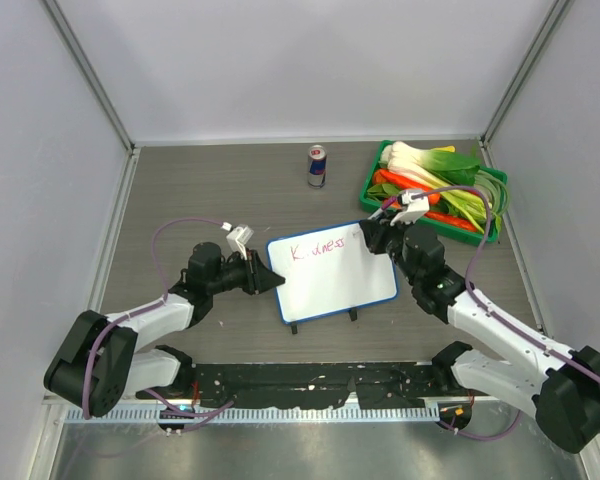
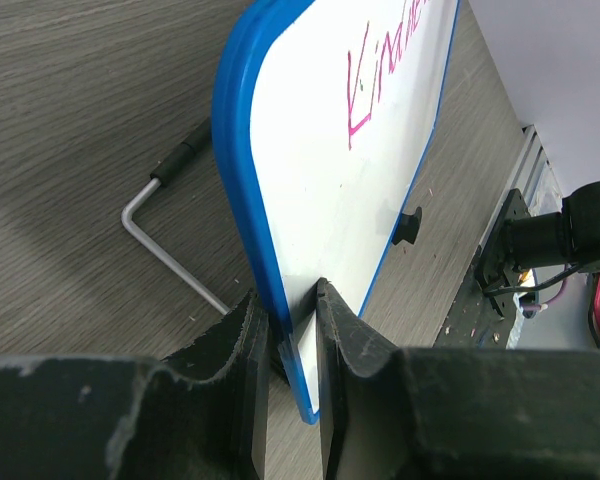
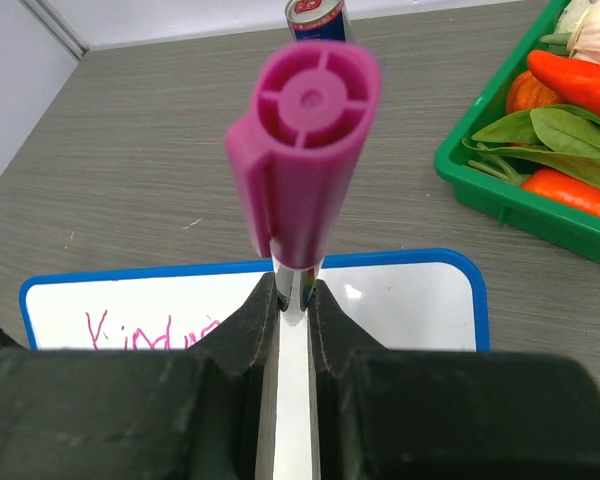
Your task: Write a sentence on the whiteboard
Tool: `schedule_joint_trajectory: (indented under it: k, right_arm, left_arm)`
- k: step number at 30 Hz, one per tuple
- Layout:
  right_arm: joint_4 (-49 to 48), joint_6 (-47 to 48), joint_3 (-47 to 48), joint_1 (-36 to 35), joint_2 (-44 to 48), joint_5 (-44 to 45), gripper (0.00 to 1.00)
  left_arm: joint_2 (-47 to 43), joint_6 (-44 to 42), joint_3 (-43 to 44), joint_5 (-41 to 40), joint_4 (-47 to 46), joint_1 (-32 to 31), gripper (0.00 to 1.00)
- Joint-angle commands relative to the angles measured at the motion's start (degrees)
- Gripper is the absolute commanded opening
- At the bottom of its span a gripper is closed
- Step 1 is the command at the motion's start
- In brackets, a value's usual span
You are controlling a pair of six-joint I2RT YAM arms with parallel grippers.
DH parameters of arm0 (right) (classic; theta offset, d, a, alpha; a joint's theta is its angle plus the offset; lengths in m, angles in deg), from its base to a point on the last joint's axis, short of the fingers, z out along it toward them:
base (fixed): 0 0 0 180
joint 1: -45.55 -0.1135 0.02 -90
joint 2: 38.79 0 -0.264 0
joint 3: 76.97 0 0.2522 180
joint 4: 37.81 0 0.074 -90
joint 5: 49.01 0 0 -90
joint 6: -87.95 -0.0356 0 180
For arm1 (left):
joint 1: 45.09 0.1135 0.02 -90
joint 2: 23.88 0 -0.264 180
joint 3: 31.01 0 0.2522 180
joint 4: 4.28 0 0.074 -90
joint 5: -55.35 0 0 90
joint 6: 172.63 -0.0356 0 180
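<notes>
One pink word [image 1: 318, 252], something like "Kindness", runs along the far edge of the whiteboard [image 1: 335, 290]; the white face below it is bare. I judge the job partly done. A single word is no sentence, so more is left to write, and there is room under that first line. The whiteboard stands in the middle of the table [image 1: 180, 190], propped on two black feet and leaning back.

My left pincer [image 1: 277, 282] reaches in low from the left and pinches the whiteboard's blue left rim. One finger lies on the white face and one behind it, which steadies it.

My right pincer [image 1: 372, 236] comes in from the right with the wrist bent over, and it is pressed tight on a pen [image 3: 302, 150]. The pen's pink capped end points back at my wrist camera. Its tip is hidden from me, aimed at the far right part of the whiteboard just past the end of the word. I cannot tell whether the tip touches the surface.

Farther out, a drink can [image 1: 317, 166] stands at the far side, and a green tray [image 3: 500, 205] of vegetables sits at the far right.
</notes>
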Motion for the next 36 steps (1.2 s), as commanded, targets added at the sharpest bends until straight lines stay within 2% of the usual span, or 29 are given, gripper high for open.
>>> schedule_joint_trajectory:
  k: [1,18,36]
  right_arm:
    - [-6.41,0.06,2.20,0.17,-1.31,1.65,0.01]
    - [-7.74,-0.64,2.46,0.17,-6.06,2.89,0.01]
    - [-3.43,-1.00,-0.43,0.17,-1.75,2.36,0.01]
  left_arm:
    - [0.78,-3.64,0.81,-1.61,1.64,-0.56,0.00]
    - [0.60,-3.55,0.72,-1.35,1.55,-0.56,0.00]
    - [0.60,-3.55,0.72,-1.35,1.46,-0.56,0.00]
